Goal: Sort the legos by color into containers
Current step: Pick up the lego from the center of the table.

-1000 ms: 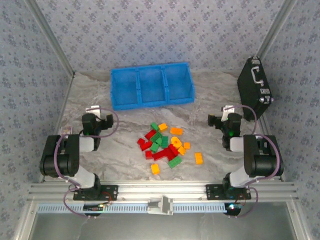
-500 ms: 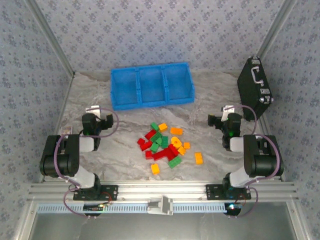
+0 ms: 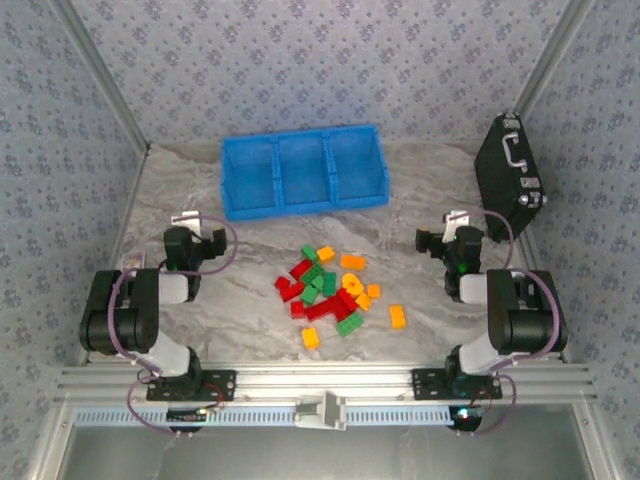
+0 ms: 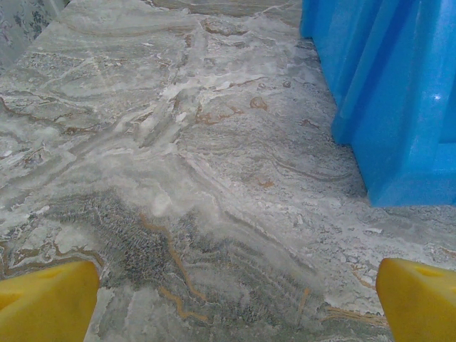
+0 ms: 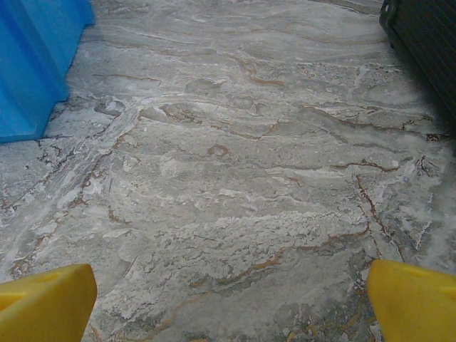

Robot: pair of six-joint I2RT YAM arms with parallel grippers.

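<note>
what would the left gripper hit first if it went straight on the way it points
Likely nothing near: the left gripper faces bare table, with the blue tray just right of its line. Depth is unclear.

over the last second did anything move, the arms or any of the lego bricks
Nothing visibly changed. The left gripper and right gripper stay open and empty above the table, the legos lie in the same loose pile, and the blue tray still holds no bricks.
</note>
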